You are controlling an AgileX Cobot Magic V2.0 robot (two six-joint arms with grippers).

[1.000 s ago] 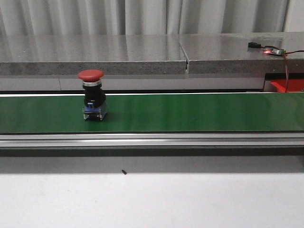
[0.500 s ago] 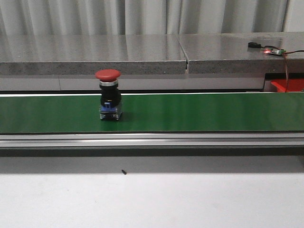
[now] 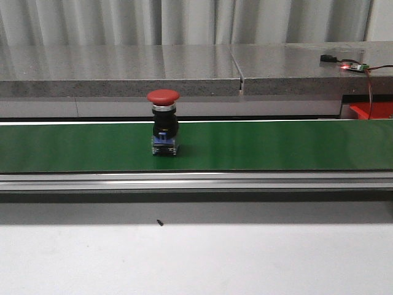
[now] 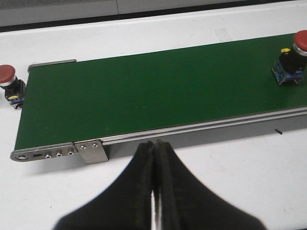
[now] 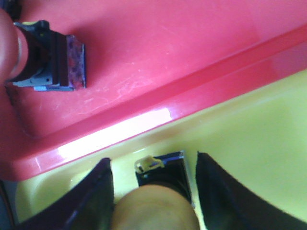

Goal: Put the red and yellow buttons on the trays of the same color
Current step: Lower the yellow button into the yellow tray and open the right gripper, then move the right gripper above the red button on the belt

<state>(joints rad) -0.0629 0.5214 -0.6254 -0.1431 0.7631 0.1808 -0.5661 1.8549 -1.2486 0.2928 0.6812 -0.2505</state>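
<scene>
We see a red button (image 3: 164, 123) standing upright on the green belt (image 3: 276, 145), a bit toward nine o'clock from the middle of the belt in the front view. Its red cap is on top, its black body is below, and a small blue base sits on the belt. In the left wrist view, our left gripper (image 4: 154, 158) is closed tight with nothing in it, and it hangs over the white surface (image 4: 240, 172) near the belt's metal edge. A second red button (image 4: 9, 84) stands on the white surface just past the end of the belt. In the right wrist view, our right gripper (image 5: 153, 179) is open wide over the yellow tray (image 5: 249, 143), and a yellow button (image 5: 158, 191) sits between its fingers (image 5: 98, 191); we cannot tell if they touch it. Beside it is the red tray (image 5: 158, 43), and another red button (image 5: 41, 55) stands upright in there.
</scene>
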